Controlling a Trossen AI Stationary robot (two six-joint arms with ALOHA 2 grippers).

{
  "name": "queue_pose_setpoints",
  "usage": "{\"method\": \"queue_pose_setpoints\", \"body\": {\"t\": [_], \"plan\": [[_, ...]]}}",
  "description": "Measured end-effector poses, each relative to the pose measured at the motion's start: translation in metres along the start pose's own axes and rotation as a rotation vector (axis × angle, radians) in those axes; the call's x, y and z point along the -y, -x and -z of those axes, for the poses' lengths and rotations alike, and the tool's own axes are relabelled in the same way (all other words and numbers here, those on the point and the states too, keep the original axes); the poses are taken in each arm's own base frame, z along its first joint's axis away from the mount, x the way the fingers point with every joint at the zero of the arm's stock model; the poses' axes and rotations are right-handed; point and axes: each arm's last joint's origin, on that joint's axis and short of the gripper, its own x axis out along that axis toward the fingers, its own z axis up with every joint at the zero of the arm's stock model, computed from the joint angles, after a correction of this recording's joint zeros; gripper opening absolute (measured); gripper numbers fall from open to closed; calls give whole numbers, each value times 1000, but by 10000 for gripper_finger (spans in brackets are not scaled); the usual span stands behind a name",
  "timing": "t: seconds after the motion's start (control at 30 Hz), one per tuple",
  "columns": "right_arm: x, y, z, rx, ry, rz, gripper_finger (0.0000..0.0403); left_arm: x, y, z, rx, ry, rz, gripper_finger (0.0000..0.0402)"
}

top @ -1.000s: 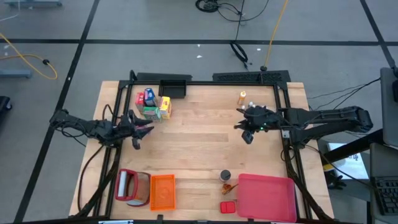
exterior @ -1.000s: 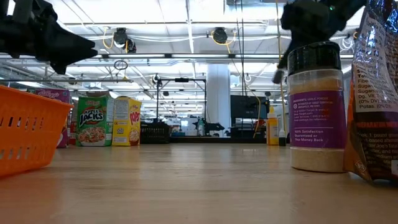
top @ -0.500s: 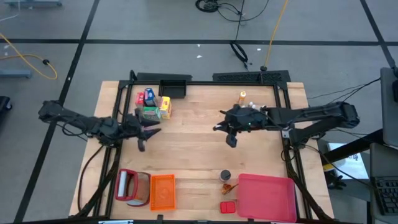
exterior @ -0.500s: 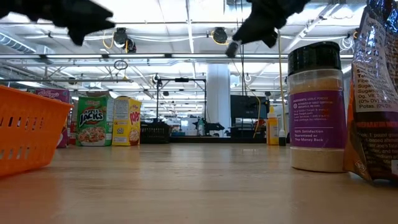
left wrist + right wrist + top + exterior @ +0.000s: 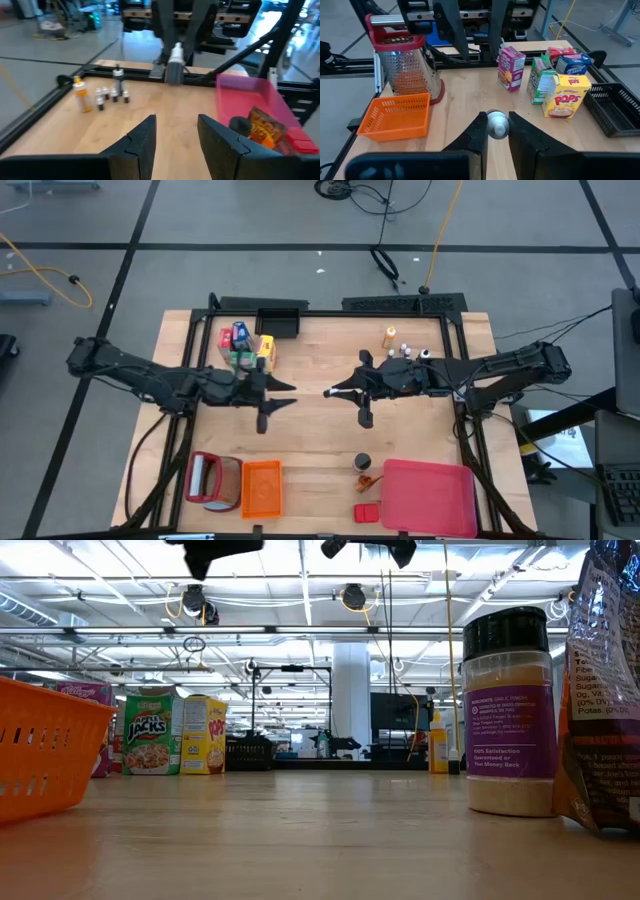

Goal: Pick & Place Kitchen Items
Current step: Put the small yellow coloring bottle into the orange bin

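My right gripper (image 5: 332, 392) is above the table's middle, shut on a tiny white-capped bottle (image 5: 496, 124). My left gripper (image 5: 288, 392) faces it from the left, open and empty, its fingers (image 5: 145, 137) apart. The other tiny bottles (image 5: 405, 351) and the orange bottle (image 5: 389, 336) stand upright at the far right. The food boxes (image 5: 245, 348) stand in a group at the far left. They also show in the right wrist view: pink (image 5: 511, 67), green (image 5: 540, 80), yellow (image 5: 565, 95). My right gripper pinches the tiny bottle between its two fingers, and the white cap (image 5: 496, 123) shows between the fingertips. The fingers lie about level and point toward the table's left. The bottle is clear of the table; it also shows in the left wrist view (image 5: 175, 54).
An orange crate (image 5: 262, 485) and a metal grater (image 5: 205, 478) lie at the near left. A pink-red tray (image 5: 428, 495), a dark-lidded jar (image 5: 362, 462), a snack bag (image 5: 368, 480) and a red box (image 5: 367, 512) are at the near right. A black basket (image 5: 282, 320) is at the far edge.
My right gripper has gone from beside the small bottles toward the table's left, to its middle. My left gripper has gone toward the table's right, so the two now face each other closely.
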Motion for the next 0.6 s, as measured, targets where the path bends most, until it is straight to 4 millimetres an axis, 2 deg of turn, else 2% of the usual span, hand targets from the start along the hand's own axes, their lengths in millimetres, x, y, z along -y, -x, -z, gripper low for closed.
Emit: {"method": "queue_pose_setpoints", "body": {"t": [0.33, 0.6], "plan": [[-9, 1, 0, 9, 31, -29, 44, 5, -46, -14, -44, -6, 47, 145], [-10, 2, 1, -4, 41, -32, 44, 8, -69, -16, -76, -2, 116, 145]]}}
